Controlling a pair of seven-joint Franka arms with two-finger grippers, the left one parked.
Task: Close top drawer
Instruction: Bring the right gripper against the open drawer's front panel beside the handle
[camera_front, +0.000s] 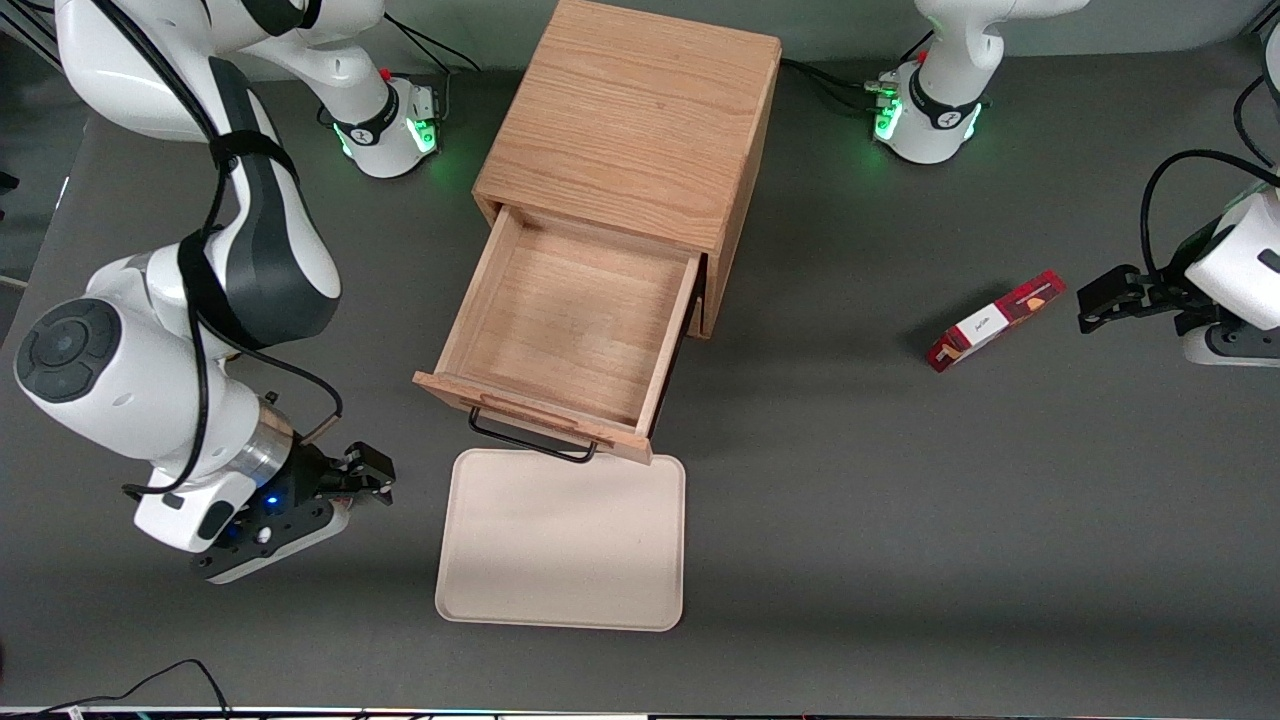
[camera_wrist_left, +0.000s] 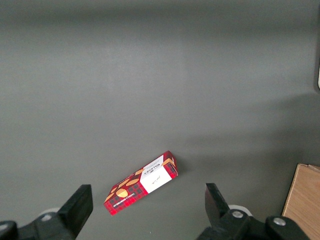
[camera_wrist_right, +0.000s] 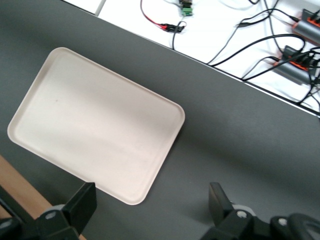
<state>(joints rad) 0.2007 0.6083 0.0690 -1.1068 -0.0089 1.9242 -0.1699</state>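
Observation:
The wooden cabinet (camera_front: 640, 110) stands mid-table. Its top drawer (camera_front: 570, 320) is pulled far out toward the front camera and is empty. Its front carries a raised wooden strip (camera_front: 530, 412) and a black wire handle (camera_front: 530, 440). The lower drawer is hidden under it. My right gripper (camera_front: 368, 478) is open and empty, high over the table toward the working arm's end, beside the drawer front and apart from it. In the right wrist view its fingers (camera_wrist_right: 82, 202) stand wide apart over bare table (camera_wrist_right: 150, 205), and a strip of the wood (camera_wrist_right: 17, 192) shows.
A cream tray (camera_front: 562, 540) lies empty on the table in front of the open drawer, its edge under the handle; it also shows in the right wrist view (camera_wrist_right: 95, 122). A red snack box (camera_front: 993, 320) lies toward the parked arm's end, also in the left wrist view (camera_wrist_left: 141, 182).

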